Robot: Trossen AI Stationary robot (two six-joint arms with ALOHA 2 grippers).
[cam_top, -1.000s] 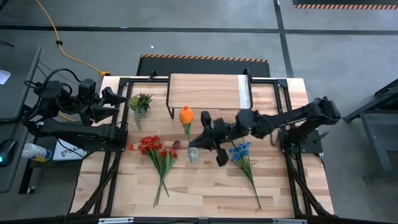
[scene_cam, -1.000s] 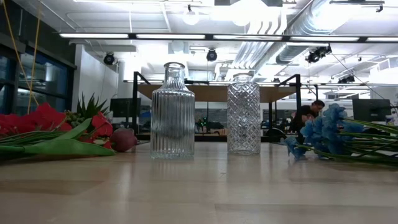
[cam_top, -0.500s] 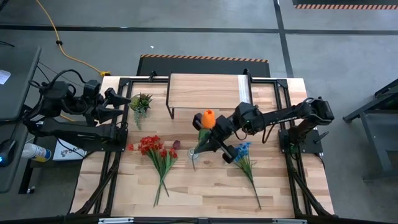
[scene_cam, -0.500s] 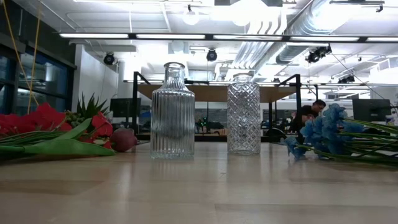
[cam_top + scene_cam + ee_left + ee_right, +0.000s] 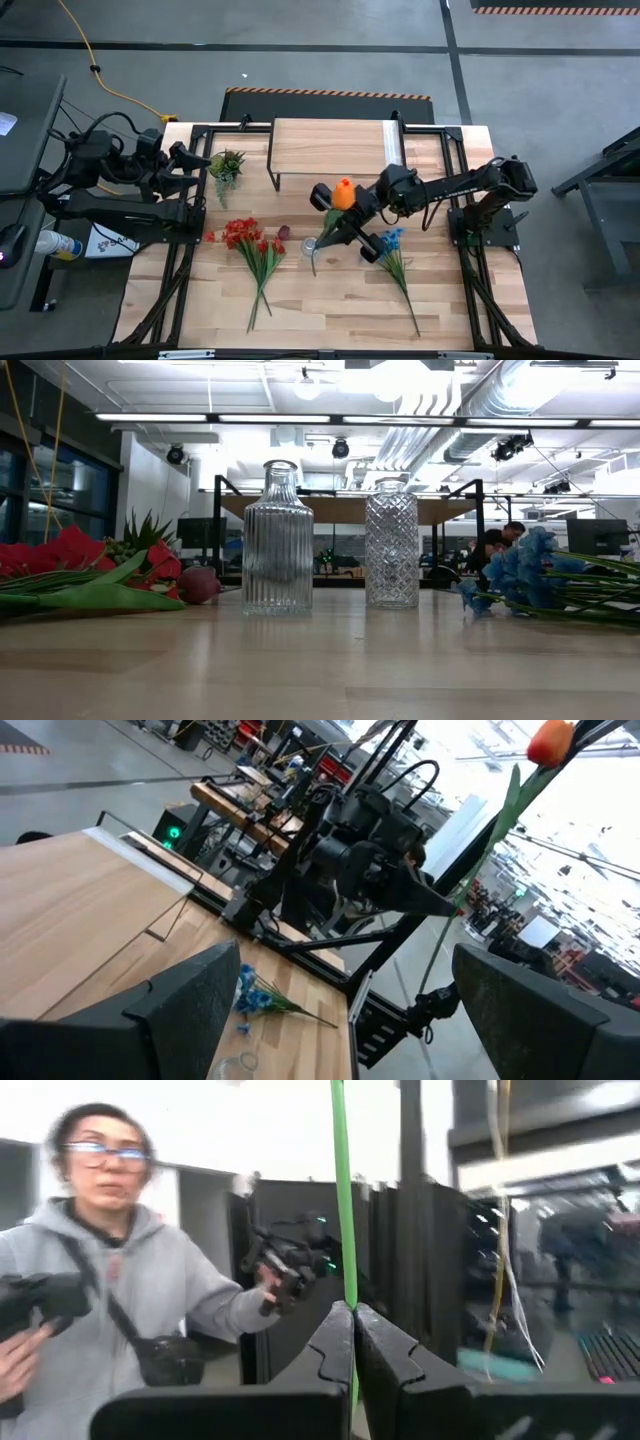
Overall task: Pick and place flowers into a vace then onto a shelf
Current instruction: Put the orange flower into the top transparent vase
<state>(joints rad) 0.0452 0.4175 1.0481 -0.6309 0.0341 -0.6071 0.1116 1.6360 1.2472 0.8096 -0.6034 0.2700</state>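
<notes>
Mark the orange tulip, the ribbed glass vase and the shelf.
orange tulip (image 5: 343, 193), high view, on the bloom.
ribbed glass vase (image 5: 278, 545), low view, mid-body.
shelf (image 5: 330, 146), high view, bare wooden top.

From overhead we look straight down on the whole surface (image 5: 330, 300) and both arms. Low down, we sit level with its top, close to two glass vases (image 5: 278, 540), facing the room. Both views share the blue flowers (image 5: 386, 243). Each wrist camera looks past its own fingers (image 5: 340, 1350).
</notes>
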